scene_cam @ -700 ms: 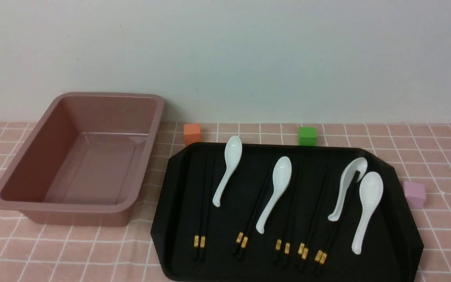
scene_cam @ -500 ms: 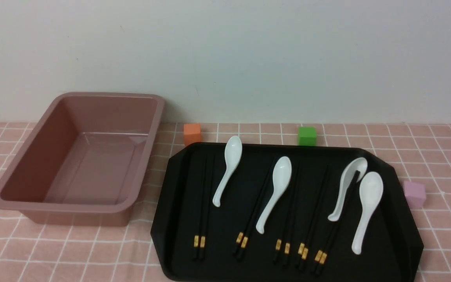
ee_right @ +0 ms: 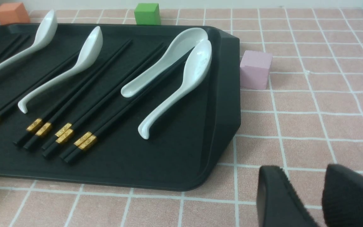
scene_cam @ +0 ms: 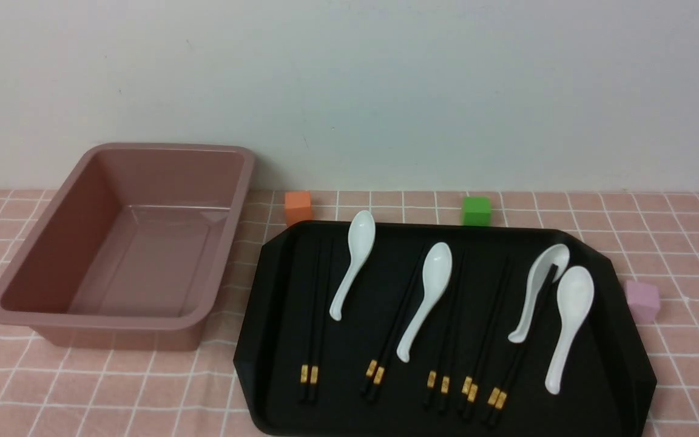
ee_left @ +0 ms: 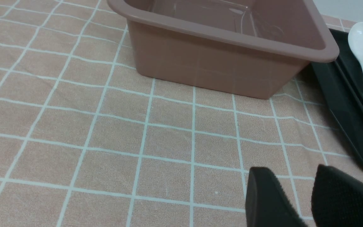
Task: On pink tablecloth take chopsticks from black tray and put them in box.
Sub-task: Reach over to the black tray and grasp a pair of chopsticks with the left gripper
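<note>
Front view: the box (scene_cam: 113, 323) sits on the pink tablecloth (scene_cam: 113, 388) on the robot's left, far end near the wall (scene_cam: 349, 91). Its near right corner is just beside the black tray (scene_cam: 622, 340), w/ a thin strip of cloth between. Five pairs of chopsticks (scene_cam: 304, 374) lie on the tray, gold bands toward you, w/ four white spoons (scene_cam: 428, 297) among them. The rightmost pair is squeezed between two spoons. The tray's near edge runs off frame. The orange cube (scene_cam: 298, 207) and green cube (scene_cam: 476, 210) sit just behind the far rim, and the lilac cube (scene_cam: 642, 300) just off the right edge.

Left wrist view: your left claw (ee_left: 296, 186) is slightly spread, nothing between the pads, over bare cloth. There are open squares btwn it and the box's near wall, and the tray's edge is close by.

Right wrist view: your right claw (ee_right: 306, 186) is slightly spread and empty, over bare cloth just off the tray's cut corner. There's free cloth out to the lilac cube.
</note>
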